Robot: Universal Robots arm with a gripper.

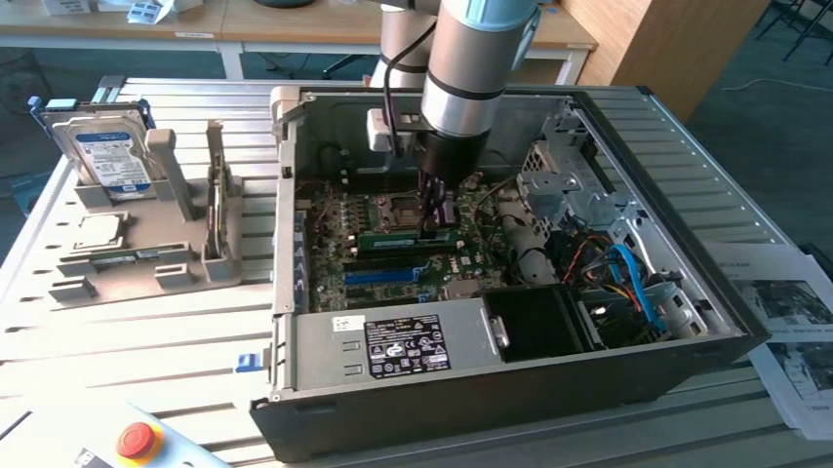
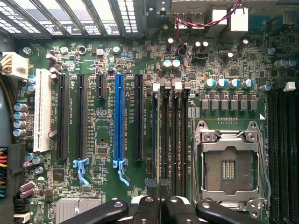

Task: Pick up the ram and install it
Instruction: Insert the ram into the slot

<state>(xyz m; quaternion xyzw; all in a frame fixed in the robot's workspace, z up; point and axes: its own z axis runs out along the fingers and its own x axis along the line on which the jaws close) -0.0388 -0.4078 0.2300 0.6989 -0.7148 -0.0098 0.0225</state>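
Note:
The ram [image 1: 390, 238] is a thin green stick standing on edge in a memory slot of the motherboard, inside the open computer case [image 1: 729, 322]. My gripper [image 1: 439, 222] reaches down into the case and is shut on the ram's end nearest the exterior view's right. In the wrist view the ram [image 2: 155, 135] shows edge-on as a thin line running along the slot beside the CPU socket [image 2: 231, 165]. There my gripper [image 2: 155, 191] holds it between two dark pads [image 2: 145, 185].
Outside the case, at the exterior view's left, a grey fixture [image 1: 156, 263] holds a blue-labelled hard drive [image 1: 111, 156] and a square processor chip [image 1: 98, 232]. A power supply [image 1: 390, 341], cables [image 1: 625, 273] and case walls crowd the arm. A red stop button [image 1: 137, 441] sits at the front.

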